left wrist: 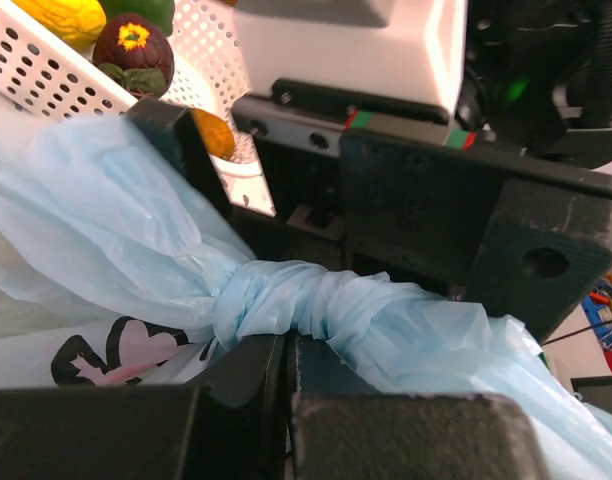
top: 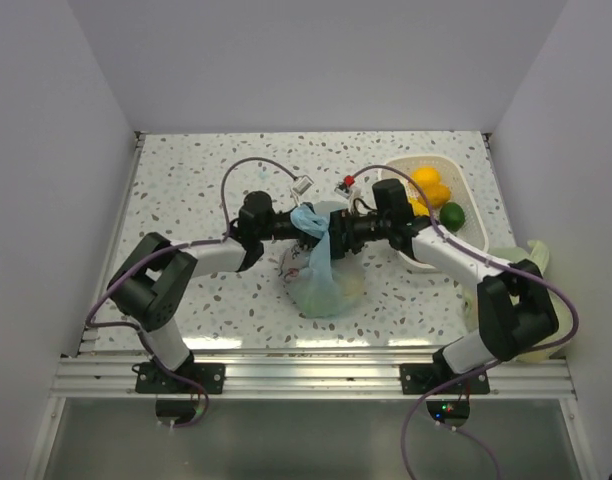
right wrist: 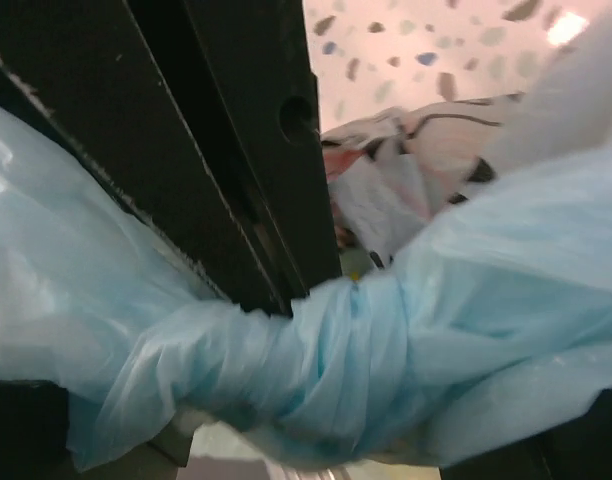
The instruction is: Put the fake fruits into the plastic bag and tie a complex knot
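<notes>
The light-blue plastic bag (top: 326,285) stands mid-table, its neck pulled up between my two grippers. Its handle strips are twisted into a bunched knot (top: 308,220), also seen in the left wrist view (left wrist: 276,300) and the right wrist view (right wrist: 356,350). My left gripper (top: 291,222) is shut on the strip just beside the knot (left wrist: 286,345). My right gripper (top: 336,225) faces it with jaws wide apart on either side of the twisted strip. Yellow-orange fruits (top: 431,185) and a green one (top: 452,213) lie in the white basket (top: 441,160); a dark purple fruit (left wrist: 133,45) shows there too.
The basket stands at the back right, close behind my right arm. A pale green bag (top: 536,255) lies at the right table edge. The wrist cameras and their cable plugs are mounted on my two arms. Walls enclose three sides.
</notes>
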You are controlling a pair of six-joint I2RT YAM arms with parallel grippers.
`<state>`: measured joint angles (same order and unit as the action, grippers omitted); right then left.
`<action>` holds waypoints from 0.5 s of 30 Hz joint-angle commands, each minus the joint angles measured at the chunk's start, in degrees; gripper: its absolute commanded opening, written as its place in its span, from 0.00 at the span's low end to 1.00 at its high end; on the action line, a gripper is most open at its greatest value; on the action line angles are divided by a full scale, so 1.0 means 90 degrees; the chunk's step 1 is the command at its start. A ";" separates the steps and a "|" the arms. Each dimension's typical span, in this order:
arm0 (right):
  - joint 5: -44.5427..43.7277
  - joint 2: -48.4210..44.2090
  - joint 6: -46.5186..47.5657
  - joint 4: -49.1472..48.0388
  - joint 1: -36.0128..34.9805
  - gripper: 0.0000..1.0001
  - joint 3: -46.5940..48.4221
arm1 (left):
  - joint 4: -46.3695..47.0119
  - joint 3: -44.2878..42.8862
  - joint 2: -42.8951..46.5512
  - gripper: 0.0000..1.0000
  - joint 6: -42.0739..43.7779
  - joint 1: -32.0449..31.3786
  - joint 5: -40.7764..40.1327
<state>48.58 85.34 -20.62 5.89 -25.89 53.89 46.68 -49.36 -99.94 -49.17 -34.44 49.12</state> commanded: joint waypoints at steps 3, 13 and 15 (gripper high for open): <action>0.0022 0.0615 -0.0980 -0.1708 -0.0531 0.80 0.1062 | 0.1093 0.0201 0.1094 0.00 -0.0387 0.0027 0.0860; 0.0013 0.0509 0.0745 0.0446 -0.0619 0.81 0.1552 | 0.0497 0.0778 0.1671 0.00 0.0111 0.0779 0.0929; -0.0172 0.0158 0.1176 0.1370 -0.0619 0.81 0.1425 | 0.0565 0.0817 0.1622 0.00 0.0112 0.0809 0.0909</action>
<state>52.03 91.24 -18.79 6.76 -32.23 66.50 47.83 -42.76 -86.98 -49.23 -26.85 53.12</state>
